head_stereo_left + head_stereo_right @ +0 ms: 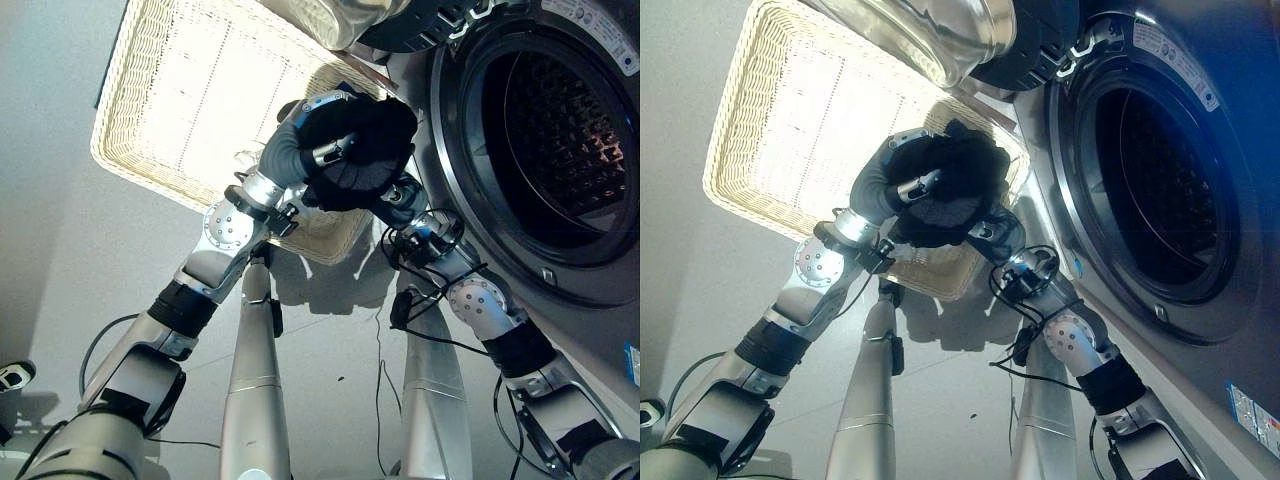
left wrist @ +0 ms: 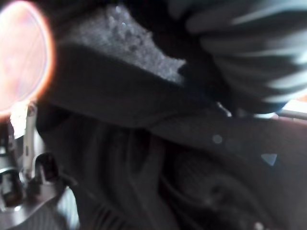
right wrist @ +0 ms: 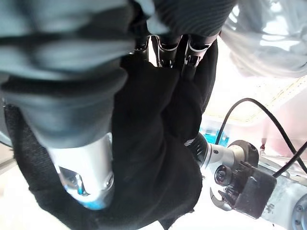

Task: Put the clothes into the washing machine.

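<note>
A bundled black garment hangs between both hands, just left of the washing machine's open round port. My left hand reaches in from the lower left, its fingers curled over the cloth's near side. My right hand is open just below the bundle and is largely covered by it. In the right wrist view its fingers are spread against the black cloth. The left wrist view shows the dark fabric pressed close against the hand. The steel drum is dark inside.
A pale wicker basket lies behind and left of the hands, with the bundle above its right corner. The washer's swung-open glass door juts in over the basket's far edge. Grey floor spreads to the left.
</note>
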Motion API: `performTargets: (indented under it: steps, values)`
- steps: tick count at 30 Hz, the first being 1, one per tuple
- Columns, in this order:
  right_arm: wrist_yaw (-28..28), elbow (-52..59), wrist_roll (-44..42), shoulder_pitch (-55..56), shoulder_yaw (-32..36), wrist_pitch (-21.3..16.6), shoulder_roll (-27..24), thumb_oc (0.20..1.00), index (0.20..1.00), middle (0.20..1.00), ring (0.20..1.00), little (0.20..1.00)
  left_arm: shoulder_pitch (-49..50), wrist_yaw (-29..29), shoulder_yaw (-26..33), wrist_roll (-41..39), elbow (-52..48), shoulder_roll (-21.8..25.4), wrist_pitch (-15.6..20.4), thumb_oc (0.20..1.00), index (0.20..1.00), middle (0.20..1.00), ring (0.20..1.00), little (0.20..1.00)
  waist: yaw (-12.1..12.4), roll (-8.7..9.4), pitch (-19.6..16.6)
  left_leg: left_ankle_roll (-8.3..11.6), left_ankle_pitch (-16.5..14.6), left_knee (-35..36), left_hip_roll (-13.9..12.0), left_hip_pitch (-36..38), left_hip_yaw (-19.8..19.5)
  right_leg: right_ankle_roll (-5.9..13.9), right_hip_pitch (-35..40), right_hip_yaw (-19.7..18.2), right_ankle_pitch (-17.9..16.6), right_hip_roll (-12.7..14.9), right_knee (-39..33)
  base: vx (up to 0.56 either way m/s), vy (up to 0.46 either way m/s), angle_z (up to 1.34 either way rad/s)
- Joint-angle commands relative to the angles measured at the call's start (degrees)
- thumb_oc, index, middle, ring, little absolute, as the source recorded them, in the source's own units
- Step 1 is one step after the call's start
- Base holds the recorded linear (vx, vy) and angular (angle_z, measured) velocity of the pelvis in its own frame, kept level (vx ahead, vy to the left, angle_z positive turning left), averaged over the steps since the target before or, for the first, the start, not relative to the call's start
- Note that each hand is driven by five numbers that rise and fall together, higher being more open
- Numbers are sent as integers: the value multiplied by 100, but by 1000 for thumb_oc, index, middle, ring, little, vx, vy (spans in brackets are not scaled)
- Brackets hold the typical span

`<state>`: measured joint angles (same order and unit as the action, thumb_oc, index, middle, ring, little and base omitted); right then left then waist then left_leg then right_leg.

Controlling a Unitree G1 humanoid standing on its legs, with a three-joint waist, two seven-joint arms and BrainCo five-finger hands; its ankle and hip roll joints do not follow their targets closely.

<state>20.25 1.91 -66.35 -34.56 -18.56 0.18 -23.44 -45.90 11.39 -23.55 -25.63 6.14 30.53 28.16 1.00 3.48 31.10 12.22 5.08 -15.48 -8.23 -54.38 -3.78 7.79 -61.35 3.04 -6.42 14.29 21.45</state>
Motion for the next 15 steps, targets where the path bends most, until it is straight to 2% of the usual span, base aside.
performTargets:
  steps: [1, 15]
  values:
    - [384, 913, -351, -221, 191, -433, 120, 200, 200, 200, 200, 200, 1, 359, -332, 174, -751, 41, 138, 200, 200, 200, 200, 200, -61, -117, -130, -666, 48, 101, 655, -119, -66, 440, 193, 428, -668, -221, -685, 0, 0, 0]
    - [437, 1039, -283, -96, 259, -439, 137, 200, 200, 200, 200, 200, 89, 322, -270, 381, -799, 32, 231, 200, 200, 200, 200, 200, -85, -130, -130, -652, 106, 206, 634, -105, 14, 425, 214, 454, -694, -236, -780, 0, 0, 0]
